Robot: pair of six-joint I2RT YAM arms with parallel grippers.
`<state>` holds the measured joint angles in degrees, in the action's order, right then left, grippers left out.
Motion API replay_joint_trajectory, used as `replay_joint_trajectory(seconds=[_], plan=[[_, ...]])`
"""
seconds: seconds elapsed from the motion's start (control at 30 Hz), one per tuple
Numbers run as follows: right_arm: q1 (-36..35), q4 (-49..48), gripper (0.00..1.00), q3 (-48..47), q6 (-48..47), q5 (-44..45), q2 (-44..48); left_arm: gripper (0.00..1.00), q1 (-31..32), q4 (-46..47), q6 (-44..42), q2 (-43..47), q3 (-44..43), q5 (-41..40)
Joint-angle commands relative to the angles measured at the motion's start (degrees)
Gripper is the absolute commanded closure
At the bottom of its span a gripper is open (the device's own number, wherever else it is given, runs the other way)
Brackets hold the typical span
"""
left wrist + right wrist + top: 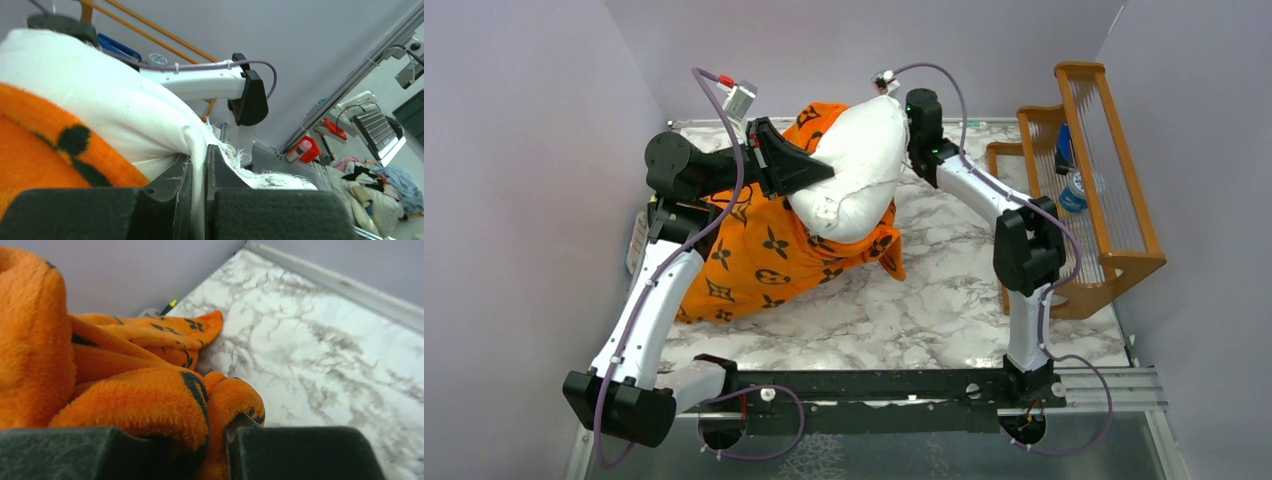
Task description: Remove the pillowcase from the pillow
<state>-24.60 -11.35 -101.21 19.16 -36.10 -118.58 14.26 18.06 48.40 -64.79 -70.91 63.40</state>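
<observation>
The white pillow [859, 165] is lifted above the back of the table, most of it out of the orange pillowcase [764, 255], which hangs and spreads below and to its left. My left gripper [824, 172] is shut on a fold of the pillow's white cloth [115, 110] at its left side; the left wrist view shows this fold pinched between the jaws [205, 155], with the pillowcase [35, 150] alongside. My right gripper [911, 125] is at the pillow's right edge, its tips hidden there. In the right wrist view it [217, 427] is opening on a bunched fold of the pillowcase [135, 400].
A wooden rack [1089, 180] stands at the table's right edge with a blue and white bottle [1072, 185] in it. Purple walls close in the back and sides. The marble tabletop [944, 290] shows in front of the cloth. A pen [167, 306] lies by the back wall.
</observation>
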Motion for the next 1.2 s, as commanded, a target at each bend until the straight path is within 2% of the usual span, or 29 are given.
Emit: replay_joint_trajectory(seconds=[0.0,0.07,0.1,0.27,0.3,0.4,0.53,0.73,0.87,0.97,1.03,1.17], plan=[[-2.21,-2.70,0.79,8.54,-0.36,8.21,0.58,1.00,1.82,11.47,-5.35,3.37,-4.96,-3.51],[-3.16,-3.52,0.73,12.01,-0.99,9.32,1.69,1.00,1.78,11.15,-9.07,3.90,-3.96,-9.65],[-3.45,-2.79,0.65,13.07,-2.38,10.49,2.35,1.00,1.74,10.13,-10.86,3.91,-3.67,-12.00],[-3.48,-1.58,0.06,19.05,-7.81,21.21,11.47,1.00,1.73,0.73,-21.30,1.25,-4.62,-20.08],[-3.42,-1.27,0.01,19.82,-8.68,23.70,13.67,1.00,1.73,-0.12,-22.43,0.23,-4.54,-20.55],[-3.35,0.18,0.00,20.80,-9.23,32.51,19.89,1.00,1.73,-1.08,-25.72,-2.07,-3.74,-20.62],[-3.29,4.29,0.00,20.42,-5.59,44.50,26.84,1.00,1.73,-3.31,-31.22,-2.36,-1.45,-25.02],[-3.20,11.14,0.00,19.84,1.88,52.04,36.04,1.00,1.82,-2.57,-33.26,-3.36,2.55,-27.48],[-3.17,15.76,0.00,20.77,5.98,57.36,40.33,1.00,1.83,-2.20,-33.94,-3.13,4.64,-31.89],[-2.93,21.75,0.00,19.35,8.76,56.64,39.78,1.00,1.82,-0.79,-33.63,-1.81,6.63,-39.11],[-2.19,24.10,0.00,20.63,10.86,53.13,39.77,1.00,1.83,-0.32,-33.07,-1.21,7.72,-45.78],[0.58,19.20,0.00,28.61,10.51,30.37,41.89,1.00,1.82,0.80,-32.19,-1.19,8.41,-56.06]])
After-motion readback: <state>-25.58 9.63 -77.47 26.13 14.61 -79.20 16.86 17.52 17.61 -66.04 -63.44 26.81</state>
